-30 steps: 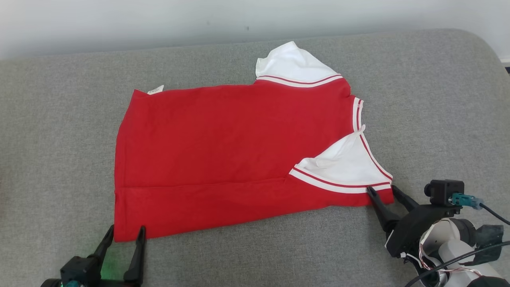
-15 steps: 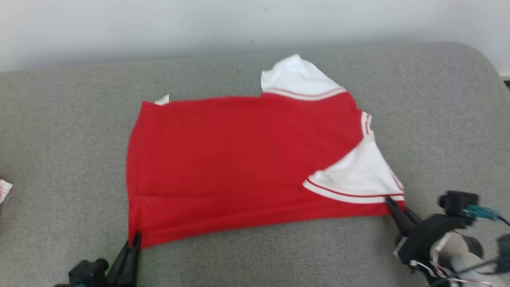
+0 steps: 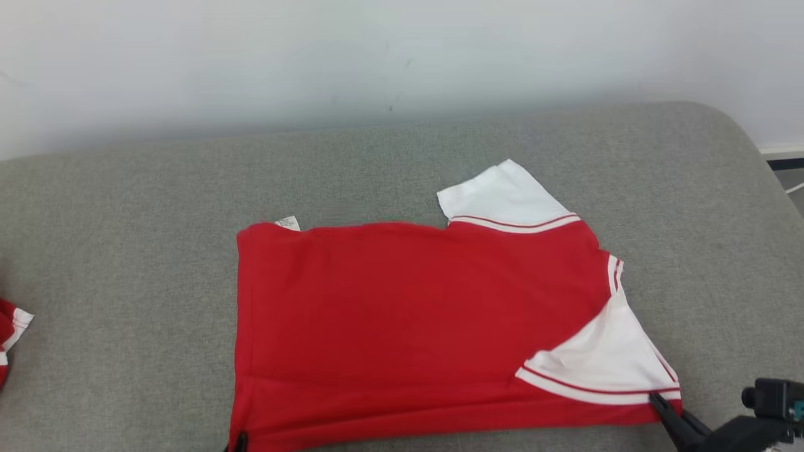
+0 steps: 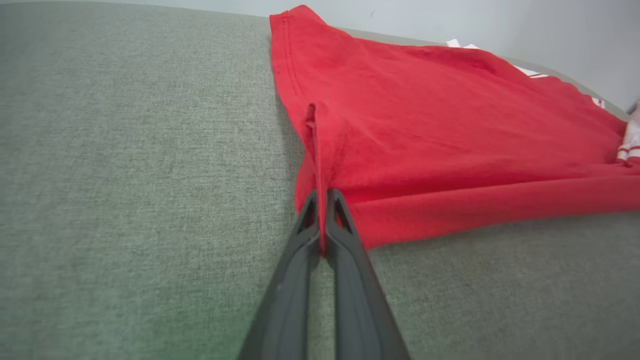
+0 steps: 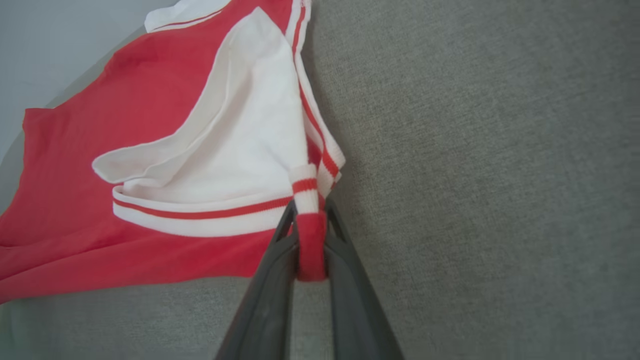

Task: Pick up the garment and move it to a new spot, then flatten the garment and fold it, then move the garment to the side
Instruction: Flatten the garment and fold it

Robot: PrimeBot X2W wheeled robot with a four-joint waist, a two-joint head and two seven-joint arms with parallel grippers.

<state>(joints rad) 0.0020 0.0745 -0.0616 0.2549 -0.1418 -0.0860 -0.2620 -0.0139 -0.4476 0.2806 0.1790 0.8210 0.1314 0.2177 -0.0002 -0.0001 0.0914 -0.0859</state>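
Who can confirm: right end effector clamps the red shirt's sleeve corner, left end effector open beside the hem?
Wrong: left wrist view shows the left end effector shut on the red shirt at its hem corner. The right end effector part holds.

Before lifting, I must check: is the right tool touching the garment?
Touching. The right wrist view shows the right tool clamped on a corner of the garment.

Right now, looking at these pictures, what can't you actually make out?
- Label at the garment's far corner, head view: too small to read.
- Red-and-white cloth, head view: cut off by the left edge; I cannot tell what it is.
- Left gripper, head view: nearly all cut off by the bottom edge.
- Garment's underside, every view: hidden by its own top layer.
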